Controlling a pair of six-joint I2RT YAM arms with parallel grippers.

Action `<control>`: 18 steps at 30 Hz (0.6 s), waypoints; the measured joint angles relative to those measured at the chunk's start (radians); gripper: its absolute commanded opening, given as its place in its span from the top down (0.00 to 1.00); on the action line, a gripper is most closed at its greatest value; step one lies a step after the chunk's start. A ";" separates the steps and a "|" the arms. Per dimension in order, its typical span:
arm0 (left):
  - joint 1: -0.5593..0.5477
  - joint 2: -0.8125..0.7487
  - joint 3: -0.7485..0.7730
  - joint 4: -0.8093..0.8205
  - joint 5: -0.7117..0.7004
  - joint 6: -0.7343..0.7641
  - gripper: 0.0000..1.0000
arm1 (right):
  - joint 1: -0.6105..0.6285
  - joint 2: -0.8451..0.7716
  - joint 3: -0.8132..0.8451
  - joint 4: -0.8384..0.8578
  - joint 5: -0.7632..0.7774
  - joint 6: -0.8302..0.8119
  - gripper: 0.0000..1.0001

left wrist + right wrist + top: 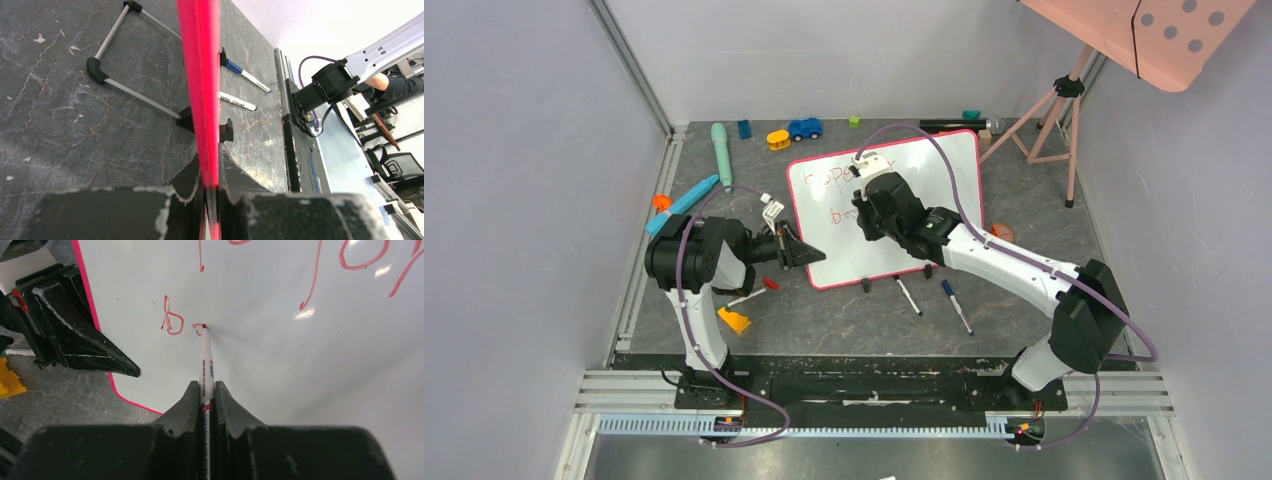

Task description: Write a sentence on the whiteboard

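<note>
The left gripper (210,167) clenches the left frame of the whiteboard (929,175), steadying it, so the right gripper (205,390), pinching a red marker (205,357), can press the tip onto the board's lower left, just right of the "b" of the unfinished sentence (837,176).

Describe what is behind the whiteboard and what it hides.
Behind the whiteboard, the left wrist view shows its metal prop frame on the table. Farther back lie a blue toy car and a yellow toy. From above, the board covers the frame.
</note>
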 measured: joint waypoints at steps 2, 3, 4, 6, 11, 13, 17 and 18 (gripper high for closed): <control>0.000 0.000 0.000 0.000 0.000 0.000 0.98 | 0.000 0.000 0.002 -0.002 0.002 0.000 1.00; 0.000 0.000 0.000 0.000 0.000 0.000 0.98 | 0.001 0.000 0.003 -0.004 0.003 0.000 1.00; 0.000 0.000 0.000 0.000 0.000 0.000 0.98 | 0.001 0.000 0.007 -0.008 0.004 -0.001 1.00; 0.000 0.000 0.000 0.000 0.000 0.000 0.98 | 0.000 0.003 0.016 -0.014 0.008 -0.002 1.00; 0.000 0.000 0.000 0.000 0.000 0.000 0.98 | 0.000 0.024 0.053 -0.019 0.008 -0.008 1.00; 0.000 0.000 0.000 -0.001 0.000 0.000 0.98 | 0.000 0.031 0.061 -0.017 0.003 -0.010 1.00; 0.000 0.000 0.000 -0.001 0.000 0.000 0.98 | 0.000 0.033 0.062 -0.014 -0.008 -0.012 1.00; 0.000 0.000 0.000 -0.001 0.000 0.000 0.98 | 0.000 0.033 0.062 -0.014 -0.012 -0.012 1.00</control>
